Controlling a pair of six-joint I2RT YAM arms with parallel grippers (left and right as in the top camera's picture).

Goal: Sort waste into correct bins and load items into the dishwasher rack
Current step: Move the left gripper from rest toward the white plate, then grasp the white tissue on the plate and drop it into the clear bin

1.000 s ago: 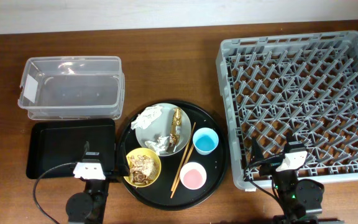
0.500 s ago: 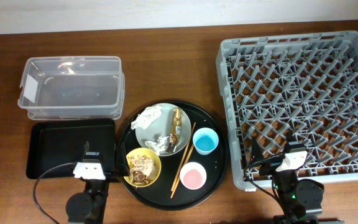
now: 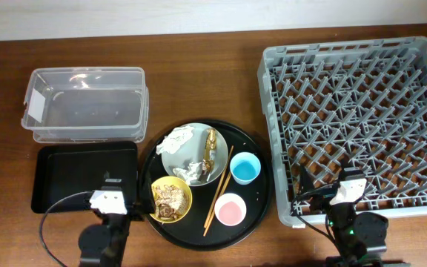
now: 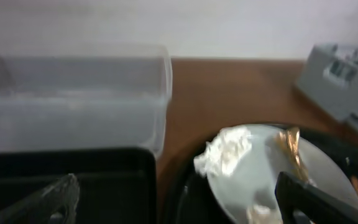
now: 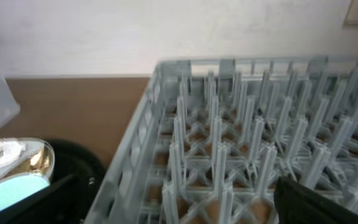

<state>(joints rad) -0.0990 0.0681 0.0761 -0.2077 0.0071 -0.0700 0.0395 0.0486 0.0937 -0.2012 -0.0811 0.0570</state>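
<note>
Waste sits wholly on the round black tray point(image 3: 256, 194) at the middle of the worktop point(image 3: 199, 81). Two crumpled white napkins point(image 3: 176, 141) lie on the pale grey-green plate point(image 3: 191, 157), one at its far-left rim and one at its near edge. A thin brown-gold wrapper strip point(image 3: 210, 146) runs along the plate's right side. Brownish, crumbly food scraps point(image 3: 167, 199) lie in the yellow bowl point(image 3: 187, 190), just beside the plate's near-left edge. Slantwise lie the chopsticks point(image 3: 218, 190), with the blue cup point(image 3: 245, 167) and pink cup point(image 3: 230, 209) to their right.

Left of the round tray stand the clear tub point(image 3: 84, 104), farther back, and the shallow black tray point(image 3: 73, 174), nearer. At right is the grey dishwasher rack point(image 3: 358, 122), a lattice of upright pegs.

Over the black tray's near right corner, the left tool point(image 4: 174, 186) gapes wide and grips nothing. At the rack's near edge, the right tool point(image 5: 176, 182) is likewise spread wide and holds nothing.
</note>
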